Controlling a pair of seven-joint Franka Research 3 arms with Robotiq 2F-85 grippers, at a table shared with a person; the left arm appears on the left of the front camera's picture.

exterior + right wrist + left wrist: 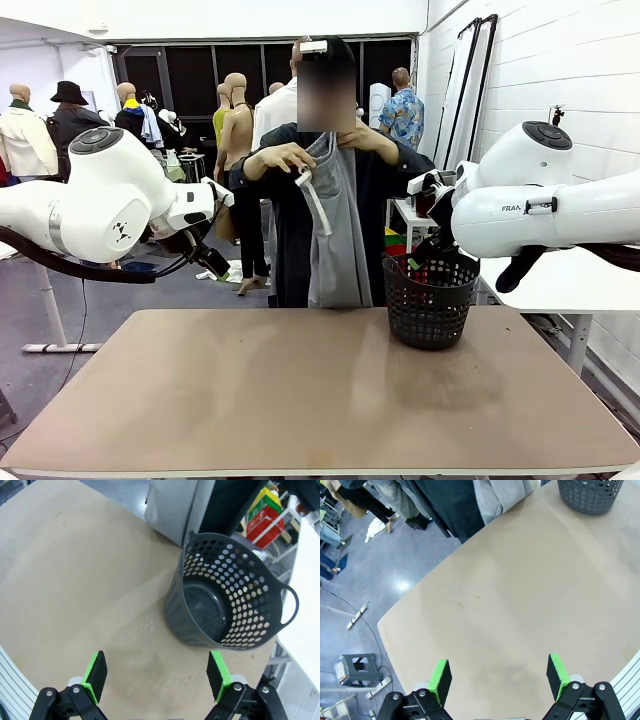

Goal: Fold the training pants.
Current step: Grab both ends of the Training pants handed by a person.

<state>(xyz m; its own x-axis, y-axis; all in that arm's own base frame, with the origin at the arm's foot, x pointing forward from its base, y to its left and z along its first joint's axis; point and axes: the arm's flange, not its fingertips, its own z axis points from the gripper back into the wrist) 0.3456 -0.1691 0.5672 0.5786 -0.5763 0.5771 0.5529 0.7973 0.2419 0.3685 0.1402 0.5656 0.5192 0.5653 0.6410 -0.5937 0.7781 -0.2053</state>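
Tan table [300,400] spans the foreground. Beyond it, left of the black mesh basket [430,300], a person [275,230] holds the grey training pants [335,240] up by the waistband (legs hanging past the table's far edge). Inside the basket its bare dark floor shows. Well left of the basket, the left gripper [499,677] has its fingers spread, nothing between them; just above the basket, the right gripper [159,672] gapes likewise
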